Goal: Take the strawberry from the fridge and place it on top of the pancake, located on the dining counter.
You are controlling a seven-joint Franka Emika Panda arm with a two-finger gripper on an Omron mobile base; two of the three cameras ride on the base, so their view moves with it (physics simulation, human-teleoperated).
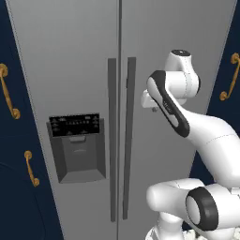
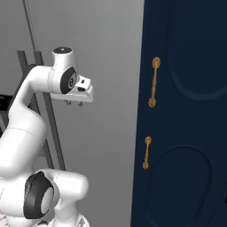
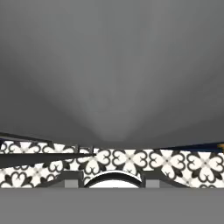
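Both fridge doors are shut, so the strawberry presumably sits inside, unseen. The gripper, fingers spread apart, hangs beside the right handle; reaching with them shut could glance off it.

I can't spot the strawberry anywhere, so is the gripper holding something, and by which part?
Nothing: the gripper hangs open and empty before the closed fridge.
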